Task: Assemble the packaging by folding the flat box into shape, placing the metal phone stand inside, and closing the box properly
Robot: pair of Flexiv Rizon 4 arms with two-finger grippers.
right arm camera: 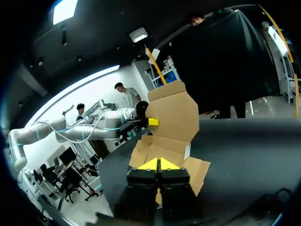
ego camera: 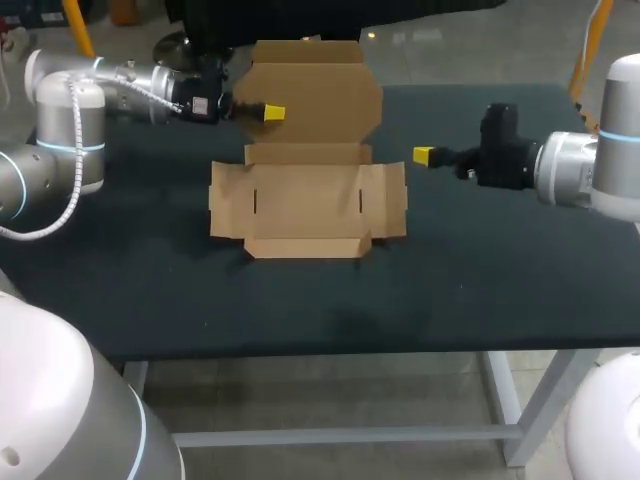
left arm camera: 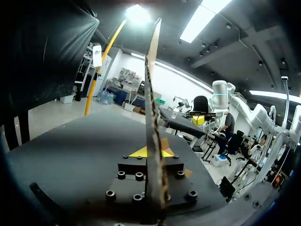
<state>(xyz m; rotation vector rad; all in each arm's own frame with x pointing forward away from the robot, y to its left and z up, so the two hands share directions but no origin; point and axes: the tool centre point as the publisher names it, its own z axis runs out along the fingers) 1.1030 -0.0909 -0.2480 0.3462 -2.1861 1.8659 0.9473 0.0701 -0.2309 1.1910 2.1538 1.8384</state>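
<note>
A brown cardboard box [ego camera: 305, 205] lies unfolded on the black table, its side flaps partly raised. Its large lid flap [ego camera: 315, 95] stands up at the far side. My left gripper [ego camera: 272, 113] is shut on the left edge of that lid. In the left wrist view the lid [left arm camera: 151, 108] runs edge-on between the yellow tips of the left gripper [left arm camera: 150, 151]. My right gripper [ego camera: 424, 155] hovers just right of the box, shut and holding nothing. In the right wrist view the right gripper [right arm camera: 159, 164] points at the box [right arm camera: 160, 146] and the raised lid [right arm camera: 173, 113].
The black table [ego camera: 500, 280] carries only the box. Its front edge runs below the box and its right edge lies under my right arm. My left arm comes in over the far left corner.
</note>
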